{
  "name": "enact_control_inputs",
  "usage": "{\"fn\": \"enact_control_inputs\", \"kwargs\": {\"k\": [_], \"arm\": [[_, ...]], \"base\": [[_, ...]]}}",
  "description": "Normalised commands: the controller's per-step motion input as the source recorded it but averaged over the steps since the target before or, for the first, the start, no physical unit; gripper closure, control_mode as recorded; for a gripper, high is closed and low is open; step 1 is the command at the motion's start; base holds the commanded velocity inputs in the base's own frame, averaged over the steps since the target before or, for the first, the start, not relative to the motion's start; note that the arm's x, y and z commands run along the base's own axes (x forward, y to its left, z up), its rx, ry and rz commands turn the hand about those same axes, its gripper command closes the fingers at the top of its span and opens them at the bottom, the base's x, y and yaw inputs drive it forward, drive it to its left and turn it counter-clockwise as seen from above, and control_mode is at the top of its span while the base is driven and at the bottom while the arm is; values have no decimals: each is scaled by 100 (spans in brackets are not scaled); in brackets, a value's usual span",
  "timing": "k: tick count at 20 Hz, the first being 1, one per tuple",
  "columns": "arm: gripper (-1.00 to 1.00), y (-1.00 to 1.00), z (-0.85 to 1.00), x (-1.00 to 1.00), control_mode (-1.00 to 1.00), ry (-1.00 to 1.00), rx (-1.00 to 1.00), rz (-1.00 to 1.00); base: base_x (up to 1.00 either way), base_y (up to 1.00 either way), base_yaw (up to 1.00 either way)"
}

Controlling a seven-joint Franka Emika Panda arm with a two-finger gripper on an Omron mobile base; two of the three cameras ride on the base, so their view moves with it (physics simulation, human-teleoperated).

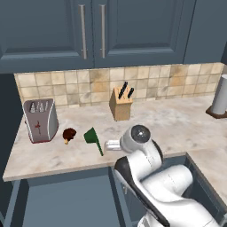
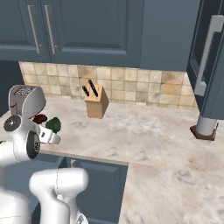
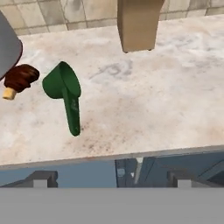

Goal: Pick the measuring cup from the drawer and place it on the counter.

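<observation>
Across the whole scene ran the beige marble worktop (image 1: 177, 119), backed by tan tiles and topped by dark blue-grey cabinet doors (image 1: 66, 31) with metal bar handles. Below its front edge the drawer (image 1: 62, 201) stood pulled out, its flat floor showing beside the white arm. Toward the left end of the worktop sat the toaster (image 1: 41, 119); near the tiled wall stood a wooden knife block (image 1: 120, 104) with dark handles sticking up. Far to the right, a pale cylinder (image 1: 220, 95) rested on a brown base. The measuring cup (image 3: 64, 89) lay on the worktop between toaster and knife block, tipped on its side, bowl toward the wall and its long flat handle pointing at the front edge. Just beside it, apart from it, lay a small dark brown-red object (image 3: 19, 78). The jaws (image 3: 110, 179) hung above the worktop's front edge, set wide and holding nothing, well clear of the cup.
</observation>
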Motion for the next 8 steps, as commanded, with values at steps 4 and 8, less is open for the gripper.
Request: {"fn": "enact_control_inputs", "kwargs": {"k": [4, 8], "arm": [[-100, -6, 23, -100, -100, -7, -43, 2], [-100, -11, 21, -84, -100, -1, -42, 0]], "base": [[0, 0, 0], [0, 0, 0]]}}
